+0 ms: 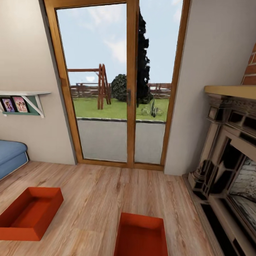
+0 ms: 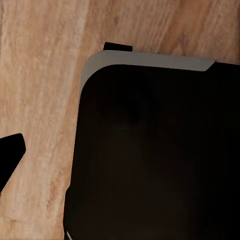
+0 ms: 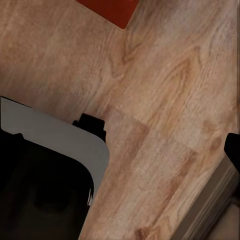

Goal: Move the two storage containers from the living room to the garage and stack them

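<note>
Two red-orange storage containers lie open-topped on the living room's light wood planks. One container (image 1: pixel 30 213) sits at the lower left, angled. The other container (image 1: pixel 142 236) is at the bottom centre, cut off by the picture's edge. A red container corner (image 3: pixel 112 10) shows in the right wrist view; which box it belongs to I cannot tell. On the left arm, one dark fingertip (image 2: pixel 10 157) hangs over bare planks at the picture's edge. On the right arm, a dark fingertip (image 3: pixel 233 149) does the same. Both sit far from the picture's middle, with nothing held.
Wood-framed glass doors (image 1: pixel 121 89) stand straight ahead. An ornate dark fireplace (image 1: pixel 227 160) lines the right side. A blue sofa (image 1: pixel 10 156) and a wall shelf (image 1: pixel 21 101) with photos are at the left. My dark base (image 2: pixel 150 150) sits under both wrists (image 3: pixel 45 185).
</note>
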{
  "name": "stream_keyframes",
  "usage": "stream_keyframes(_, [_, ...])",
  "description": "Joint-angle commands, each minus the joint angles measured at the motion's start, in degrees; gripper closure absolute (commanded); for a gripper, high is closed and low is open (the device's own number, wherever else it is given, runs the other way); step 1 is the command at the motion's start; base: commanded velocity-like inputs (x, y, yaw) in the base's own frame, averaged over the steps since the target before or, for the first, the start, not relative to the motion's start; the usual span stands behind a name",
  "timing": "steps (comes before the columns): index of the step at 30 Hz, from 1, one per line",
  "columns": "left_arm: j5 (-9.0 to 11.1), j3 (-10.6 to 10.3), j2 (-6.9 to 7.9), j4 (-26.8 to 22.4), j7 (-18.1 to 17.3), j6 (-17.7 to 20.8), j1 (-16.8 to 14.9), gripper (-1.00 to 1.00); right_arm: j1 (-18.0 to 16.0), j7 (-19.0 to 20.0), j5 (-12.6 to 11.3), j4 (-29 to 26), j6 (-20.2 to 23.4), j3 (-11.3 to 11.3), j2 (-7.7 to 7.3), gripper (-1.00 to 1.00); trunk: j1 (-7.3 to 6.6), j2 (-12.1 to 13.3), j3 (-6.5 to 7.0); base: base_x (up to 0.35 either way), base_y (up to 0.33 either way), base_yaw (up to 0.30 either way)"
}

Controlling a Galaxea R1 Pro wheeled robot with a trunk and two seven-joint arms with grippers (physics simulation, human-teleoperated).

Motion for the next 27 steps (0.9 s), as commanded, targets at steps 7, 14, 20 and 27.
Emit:
stream_keyframes(7, [0.61, 0.09, -0.01, -0.03, 0.06, -0.52, -0.01, -1.0, -0.01, 0.06, 0.1, 0.18, -0.42, -0.33, -0.07, -1.0, 0.03, -0.02, -0.05, 0.0, 0.0, 0.0])
stream_keyframes(14, [0.65, 0.09, 0.04, -0.02, 0.06, -0.55, -0.01, -1.0, 0.01, 0.03, 0.03, 0.19, -0.5, -0.35, -0.19, -1.0, 0.03, -0.02, -0.05, 0.0, 0.0, -0.003])
stream_keyframes(20, [0.69, 0.09, 0.04, -0.01, 0.06, -0.56, -0.01, -1.0, 0.01, 0.02, 0.03, 0.19, -0.42, -0.37, -0.08, -1.0, 0.03, -0.02, -0.05, 0.0, 0.0, -0.184])
stream_keyframes(27, [0.71, 0.09, 0.04, -0.01, 0.06, -0.58, -0.01, -1.0, 0.01, 0.02, 0.03, 0.18, -0.42, -0.38, -0.09, -1.0, 0.03, -0.02, -0.05, 0.0, 0.0, -0.236])
